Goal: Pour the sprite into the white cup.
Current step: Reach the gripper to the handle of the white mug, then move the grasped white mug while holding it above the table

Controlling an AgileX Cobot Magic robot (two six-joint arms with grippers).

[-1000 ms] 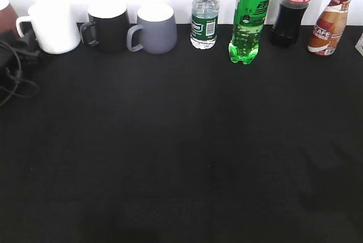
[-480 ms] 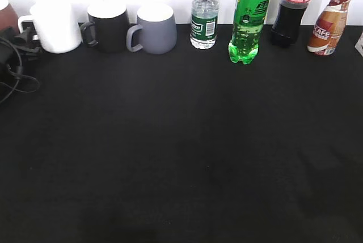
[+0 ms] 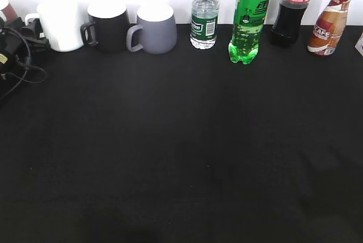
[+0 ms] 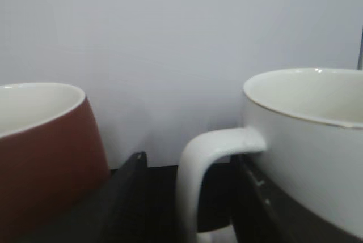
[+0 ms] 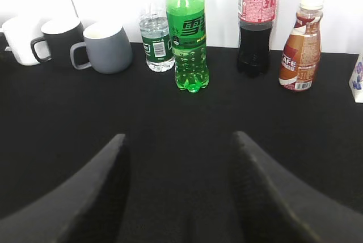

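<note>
Sprite [image 3: 249,19] stands untouched at the back of the black surface [image 3: 181,152], between a water bottle [image 3: 205,19] and a cola bottle [image 3: 293,8], so pouring has not begun. At the far left the left gripper [image 4: 190,197], jaws apart, straddles the white cup's [image 4: 309,146] handle without clamping it, while the right gripper [image 5: 178,192] hangs open and empty, well short of the sprite. Compared with a second ago, the left gripper has moved in on the handle, narrowing, and the cup sits slightly further back.
</note>
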